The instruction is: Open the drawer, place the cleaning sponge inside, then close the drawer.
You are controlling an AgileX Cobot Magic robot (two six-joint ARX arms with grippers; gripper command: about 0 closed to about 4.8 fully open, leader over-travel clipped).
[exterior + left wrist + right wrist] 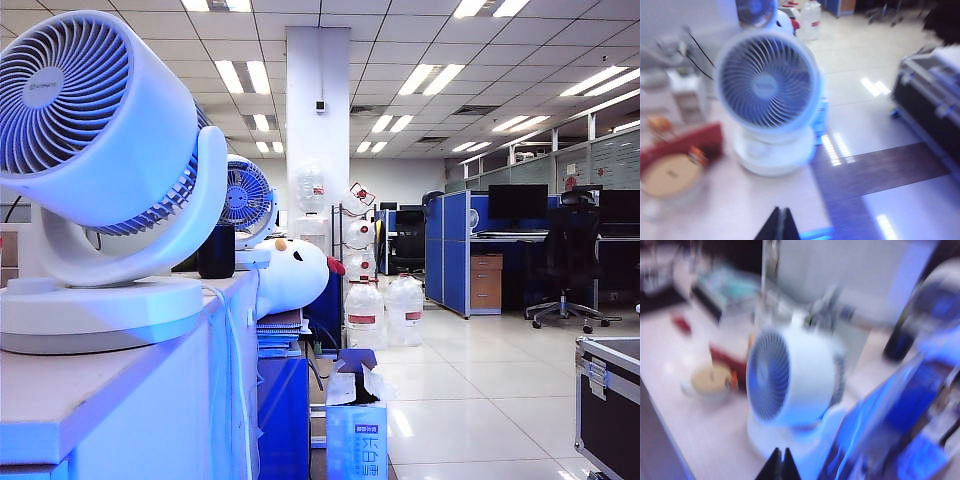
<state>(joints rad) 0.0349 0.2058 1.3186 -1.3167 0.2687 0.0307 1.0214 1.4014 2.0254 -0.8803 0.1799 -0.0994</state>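
Observation:
The drawer and the cleaning sponge are out of view in all three views. My left gripper (780, 211) is shut and empty, its black fingertips pressed together, held above the pale tabletop (765, 200) a short way in front of the white fan (767, 85). My right gripper (781, 452) is also shut with nothing in it, hanging over the fan's round base (790, 437) in a blurred picture. Neither arm shows in the exterior view, where the white fan (95, 120) fills the left side.
A round tan-lidded container (670, 175) with a red box (685, 142) behind it stands beside the fan. The table edge (820, 200) drops to a shiny floor with a black case (932, 105). A dark bottle (900, 337) stands behind the fan.

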